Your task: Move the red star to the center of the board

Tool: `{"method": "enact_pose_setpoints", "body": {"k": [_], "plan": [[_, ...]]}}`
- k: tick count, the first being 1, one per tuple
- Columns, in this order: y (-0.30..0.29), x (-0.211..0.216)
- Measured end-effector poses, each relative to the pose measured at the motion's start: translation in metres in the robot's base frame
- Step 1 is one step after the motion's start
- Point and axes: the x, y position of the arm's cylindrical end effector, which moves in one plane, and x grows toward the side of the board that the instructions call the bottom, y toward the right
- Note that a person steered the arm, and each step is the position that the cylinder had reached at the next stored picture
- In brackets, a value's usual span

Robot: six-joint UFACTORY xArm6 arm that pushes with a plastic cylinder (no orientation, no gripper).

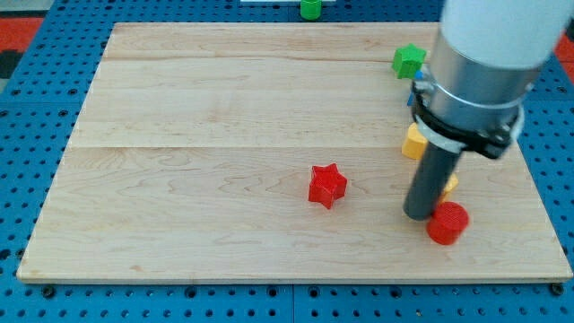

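The red star [327, 186] lies on the wooden board [224, 135], a little right of and below its middle. My tip [419, 215] rests on the board to the star's right, about a hundred pixels away and slightly lower. It stands right next to a red round block [447, 222], which lies at its lower right. The arm's big grey and white body hangs over the board's upper right and hides part of it.
A green star-like block [409, 61] lies near the board's upper right. A yellow block [413, 142] lies left of the rod and another yellow bit [449, 186] peeks out behind it. A blue sliver [414, 92] shows beside the arm. A green cylinder [310, 9] stands beyond the top edge.
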Motion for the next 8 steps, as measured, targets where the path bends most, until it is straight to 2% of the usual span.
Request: {"method": "enact_pose_setpoints", "body": {"k": [1, 2, 3, 4, 6, 8], "plan": [[0.001, 0.007], [-0.046, -0.003], [-0.071, -0.057], [-0.099, -0.074], [-0.081, -0.019], [-0.177, -0.019]]}}
